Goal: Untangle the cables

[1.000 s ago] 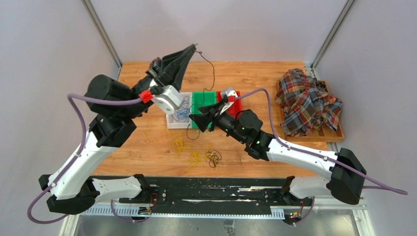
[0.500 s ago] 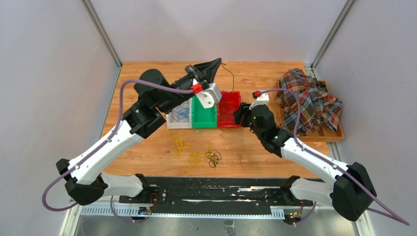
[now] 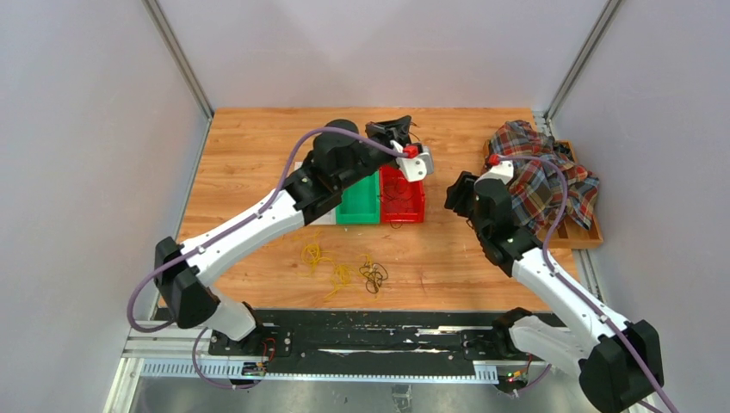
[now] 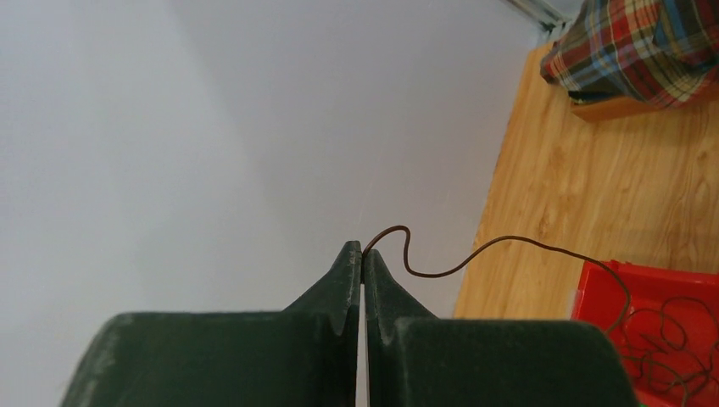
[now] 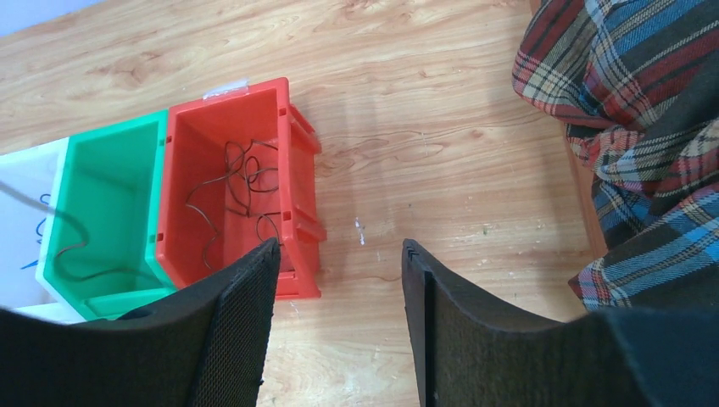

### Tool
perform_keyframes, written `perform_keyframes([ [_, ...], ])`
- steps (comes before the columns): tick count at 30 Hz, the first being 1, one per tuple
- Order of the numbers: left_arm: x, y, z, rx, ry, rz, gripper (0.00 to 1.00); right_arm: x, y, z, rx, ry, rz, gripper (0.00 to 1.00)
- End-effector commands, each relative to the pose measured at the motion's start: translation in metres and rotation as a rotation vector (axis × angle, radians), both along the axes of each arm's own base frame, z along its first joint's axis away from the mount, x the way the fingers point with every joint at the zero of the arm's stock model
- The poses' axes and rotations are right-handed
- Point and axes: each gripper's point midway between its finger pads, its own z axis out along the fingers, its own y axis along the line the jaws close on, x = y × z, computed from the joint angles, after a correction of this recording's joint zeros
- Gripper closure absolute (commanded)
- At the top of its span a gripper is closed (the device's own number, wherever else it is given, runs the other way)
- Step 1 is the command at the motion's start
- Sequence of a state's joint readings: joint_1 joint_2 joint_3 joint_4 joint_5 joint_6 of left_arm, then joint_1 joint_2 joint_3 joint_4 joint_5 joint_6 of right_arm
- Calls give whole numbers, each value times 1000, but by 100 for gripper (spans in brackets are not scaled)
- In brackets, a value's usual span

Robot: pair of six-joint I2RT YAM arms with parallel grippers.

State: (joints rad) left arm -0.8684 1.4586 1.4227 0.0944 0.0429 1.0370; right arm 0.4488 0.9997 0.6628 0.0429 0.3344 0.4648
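Fingers [image 4: 339, 284] of the left gripper [image 4: 363, 253] pinch closed on one end of a dark brown cable [image 4: 526, 241], whose length trails right and down from their tips into the red bin [image 4: 670, 284]. Beside that bin, the right gripper [image 5: 339, 248] hangs spread and empty above the table [image 5: 424, 85].

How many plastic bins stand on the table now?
3, in one row side by side: the red bin at the right end, the green bin in the middle, the white bin at the left end, largely covered by the left arm in the top view.
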Motion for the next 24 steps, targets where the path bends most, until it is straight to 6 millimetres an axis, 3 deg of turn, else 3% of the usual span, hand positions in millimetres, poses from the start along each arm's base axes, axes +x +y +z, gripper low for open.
perform_keyframes([
  [1, 26, 5, 20, -37, -63, 74, 99, -6, -11, -5, 8, 8, -35, 45],
  [5, 42, 0, 14, -23, -64, 92, 99, -8, -8, -7, 24, 10, -23, 46],
  [12, 59, -10, 21, -29, -87, 101, 99, -11, -4, -16, 39, 30, -7, 47],
  [16, 69, -14, 12, 12, -106, 97, 99, -13, -5, -16, 48, 24, -9, 48],
  [24, 72, -19, -55, 144, -55, 52, 99, -19, -13, -16, 29, 22, -30, 48],
])
